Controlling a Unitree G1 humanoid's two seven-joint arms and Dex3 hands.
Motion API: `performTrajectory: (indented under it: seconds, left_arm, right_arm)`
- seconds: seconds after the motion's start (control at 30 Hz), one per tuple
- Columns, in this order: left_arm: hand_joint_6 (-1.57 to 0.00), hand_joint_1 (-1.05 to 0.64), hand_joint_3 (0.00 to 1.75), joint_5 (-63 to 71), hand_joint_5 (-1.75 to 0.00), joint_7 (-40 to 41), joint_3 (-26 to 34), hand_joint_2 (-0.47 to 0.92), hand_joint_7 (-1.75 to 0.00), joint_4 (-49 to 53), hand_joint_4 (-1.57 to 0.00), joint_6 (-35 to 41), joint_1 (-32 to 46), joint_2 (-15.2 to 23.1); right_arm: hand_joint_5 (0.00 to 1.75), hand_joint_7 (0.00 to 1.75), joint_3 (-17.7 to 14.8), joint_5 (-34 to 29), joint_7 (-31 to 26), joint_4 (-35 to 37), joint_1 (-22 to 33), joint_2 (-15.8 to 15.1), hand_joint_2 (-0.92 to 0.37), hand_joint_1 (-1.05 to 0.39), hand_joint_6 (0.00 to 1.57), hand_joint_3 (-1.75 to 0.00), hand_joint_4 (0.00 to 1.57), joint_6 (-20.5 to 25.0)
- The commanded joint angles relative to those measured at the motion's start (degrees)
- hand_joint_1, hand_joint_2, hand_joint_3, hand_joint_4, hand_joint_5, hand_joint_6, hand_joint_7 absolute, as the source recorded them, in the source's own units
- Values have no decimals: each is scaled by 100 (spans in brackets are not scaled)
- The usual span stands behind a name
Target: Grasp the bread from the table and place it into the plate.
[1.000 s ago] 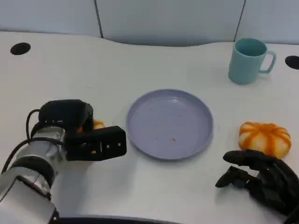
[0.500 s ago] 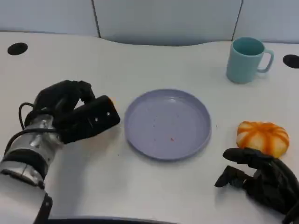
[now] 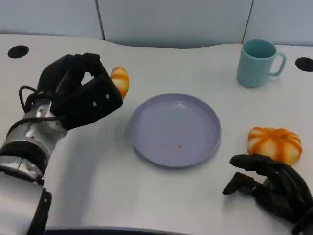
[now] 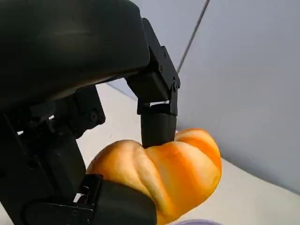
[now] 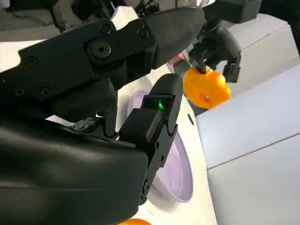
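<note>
Head view shows left hand (image 3: 78,98) fingers (image 4: 157,126) pinching bread (image 3: 120,81) above the table (image 3: 146,196); next, I think, carry it over the plate (image 3: 176,129).

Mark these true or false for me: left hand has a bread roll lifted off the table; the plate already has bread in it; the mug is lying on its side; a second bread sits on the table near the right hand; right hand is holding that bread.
1. The left hand holds a bread roll above the table: true.
2. The plate already has bread in it: false, it holds only crumbs.
3. The mug lies on its side: false, it stands upright.
4. A second bread sits on the table near the right hand: true.
5. The right hand holds that bread: false, it rests just short of it, holding nothing.
</note>
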Motion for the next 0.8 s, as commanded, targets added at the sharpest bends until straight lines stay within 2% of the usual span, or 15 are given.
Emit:
performTrajectory:
  seconds: [0.03,0.13,0.17,0.2,0.27,0.37,0.43,0.47,0.5,0.57,0.6,0.63,0.67,0.73,0.8]
  left_arm:
    - [-157,-105,78,25,-175,-53,-66,72,-175,-68,-157,-191,-308,-64]
    - [-149,-105,62,104,-175,-177,-195,78,-175,-70,-157,-259,-402,-147]
    - [-151,-105,66,122,-175,-234,-237,78,-175,-70,-157,-279,-435,-186]
    - [-154,-105,78,156,-175,-245,-295,72,-175,-71,-157,-311,-467,-233]
    - [-140,-105,51,183,-175,-360,-378,85,-175,-62,-150,-280,-544,-337]
    - [-133,-105,38,280,-175,-452,-523,91,-175,-50,-145,-265,-614,-447]
    - [-133,-105,40,332,-175,-522,-597,92,-175,-44,-146,-310,-640,-533]
    - [-141,-105,59,361,-175,-555,-637,85,-175,-41,-151,-326,-654,-576]
    - [-151,-105,91,423,-175,-525,-710,73,-175,-41,-155,-370,-665,-611]
    - [-156,-105,141,509,-175,-524,-818,57,-175,-29,-157,-355,-687,-701]
    - [-156,-105,153,572,-175,-510,-879,55,-175,-22,-157,-318,-697,-737]
    - [-157,-105,162,623,-175,-521,-939,56,-175,-13,-157,-290,-702,-788]
    - [-157,-105,170,655,-175,-534,-983,65,-175,-6,-157,-266,-706,-826]
    - [-157,-105,173,724,-175,-553,-1086,82,-175,12,-157,-196,-705,-918]
    - [-157,-105,174,842,-175,-548,-1221,90,-175,25,-157,-100,-712,-983]
  right_arm:
    - [99,19,200,-574,-701,531,339,-39,-91,-50,104,0,74,-181]
    - [103,18,167,-628,-804,573,327,-36,-92,-47,105,-2,71,-183]
    - [106,18,151,-621,-811,576,323,-32,-91,-46,106,-1,69,-152]
    - [107,17,138,-567,-437,576,269,-71,-91,-46,106,-1,69,0]
    - [89,10,10,-405,-258,519,279,13,-92,-48,105,-3,75,-34]
    - [104,10,-23,-420,-327,459,309,68,-91,-46,110,-2,71,-143]
    - [109,11,-26,-436,-355,449,298,68,-90,-45,111,-1,69,-130]
    - [111,11,-27,-439,-360,450,295,69,-90,-45,111,-1,69,-128]
    - [111,11,-28,-442,-364,452,292,70,-90,-45,111,-1,68,-126]
    - [112,12,-28,-446,-374,455,288,73,-90,-45,111,-1,68,-124]
    - [113,12,-27,-447,-378,455,286,75,-90,-45,111,0,68,-123]
    - [113,12,-27,-448,-381,455,285,77,-90,-45,111,0,68,-123]
    - [113,12,-26,-448,-382,455,284,78,-90,-45,111,0,68,-123]
    - [113,12,-25,-450,-384,454,286,81,-90,-45,111,0,67,-126]
    - [113,12,-24,-451,-384,453,288,86,-90,-45,111,0,67,-130]
